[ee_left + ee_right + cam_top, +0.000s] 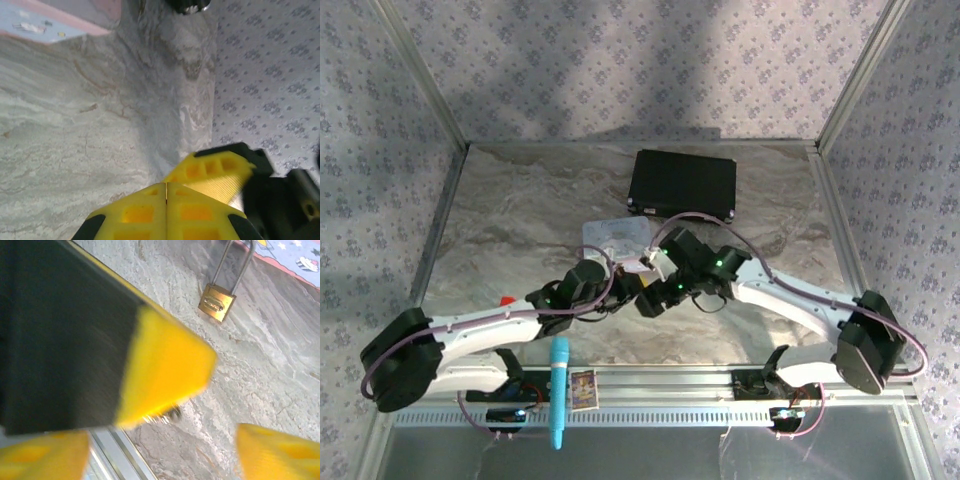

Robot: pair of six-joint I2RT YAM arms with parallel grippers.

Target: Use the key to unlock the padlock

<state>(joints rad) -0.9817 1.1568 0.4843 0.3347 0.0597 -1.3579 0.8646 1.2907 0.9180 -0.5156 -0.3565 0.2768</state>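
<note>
While the padlock (217, 302) lies beside the tin (292, 257), the left pincer (166, 186) looms near.

Both arms reach in from their bases, elbows bent, and meet in the middle. The left arm (480, 330) slants up and right, the right arm (790, 295) up and left. We note the left gripper (166, 187) has its yellow fingers (135, 212) pressed flat together, with only a seam showing. The right gripper (160, 452) is spread wide, its fingers (277, 450) well apart. The left gripper's tip sits between them.
</note>
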